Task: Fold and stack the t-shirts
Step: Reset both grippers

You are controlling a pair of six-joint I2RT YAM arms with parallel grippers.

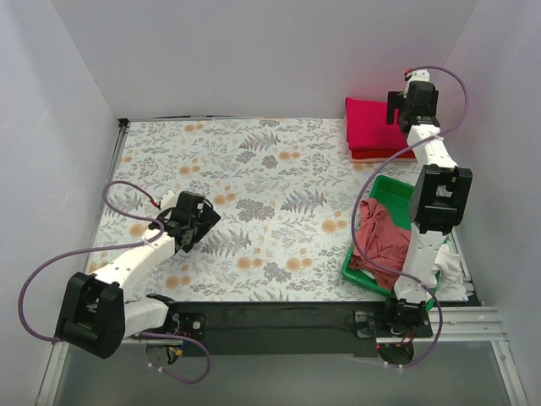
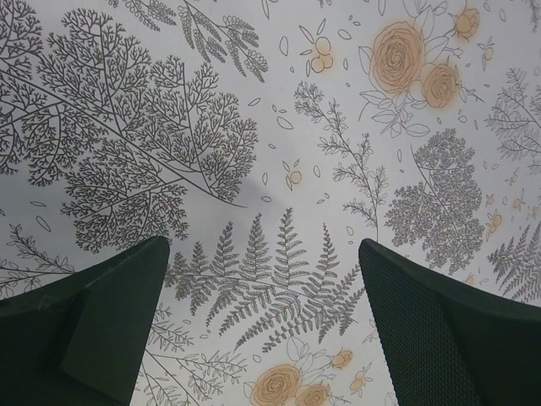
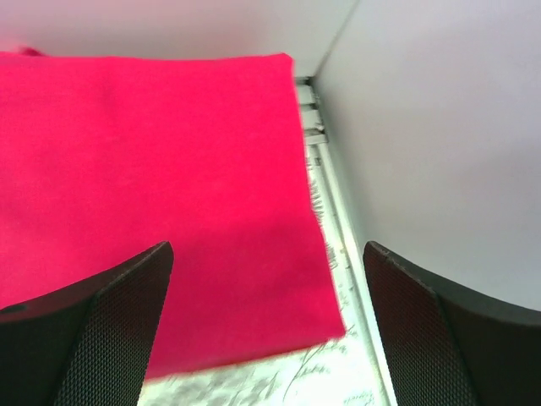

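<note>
Hovering over the folded magenta shirt (image 1: 372,120), the right pincer (image 1: 396,110) has its fingers spread wide and holds nothing. This shirt lies just beyond the far end of the green tray (image 1: 387,191), close to the back wall. It tops a small stack, and a strip of a brighter red shirt (image 1: 382,155) shows along the edge that faces the tray.

From the right wrist, the magenta cloth (image 3: 152,161) lies flat and smooth beneath the right pincer (image 3: 266,245). It fills the gap between the two dark fingers (image 3: 110,330), and its right-hand edge runs down nearer the right finger. The fingertips sit above the cloth, and they do not touch it.

Inside the tray a dusty-pink shirt (image 1: 380,241) lies crumpled, spilling over the tray's left rim. A white shirt (image 1: 452,264) bunches at the tray's near right corner, partly hidden behind the arm.

Well to the left of the tray, the left pincer (image 1: 203,218) hangs low over the flowered tablecloth (image 1: 270,169). Its wrist view shows the left pincer (image 2: 262,243) released and empty, with only printed ferns and orange blooms (image 2: 397,55) between the fingers.
</note>
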